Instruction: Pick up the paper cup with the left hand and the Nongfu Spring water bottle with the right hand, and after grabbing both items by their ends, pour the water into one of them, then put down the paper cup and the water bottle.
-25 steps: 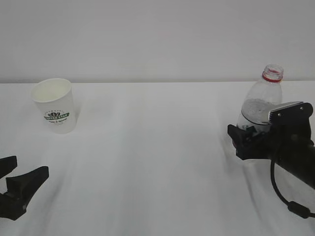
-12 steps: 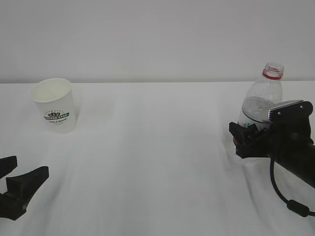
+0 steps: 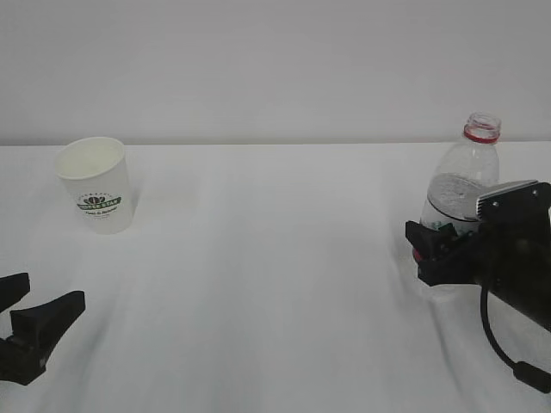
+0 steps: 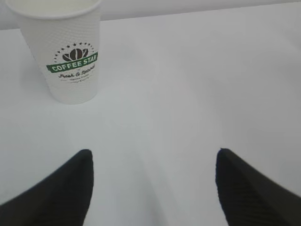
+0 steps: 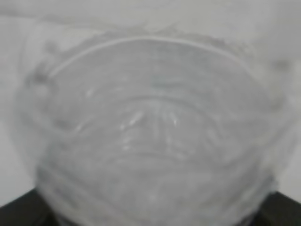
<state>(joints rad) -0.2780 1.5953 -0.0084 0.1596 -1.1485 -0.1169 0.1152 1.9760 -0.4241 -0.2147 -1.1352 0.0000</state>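
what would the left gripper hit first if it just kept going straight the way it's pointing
Probably nothing soon. The open left gripper points over bare table; the paper cup stands left of that line in the wrist view, so the gripper would likely pass beside it, though depth is hard to judge.

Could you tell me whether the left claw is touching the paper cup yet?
Apart. The left wrist view shows bare table between the open left claw and the paper cup.
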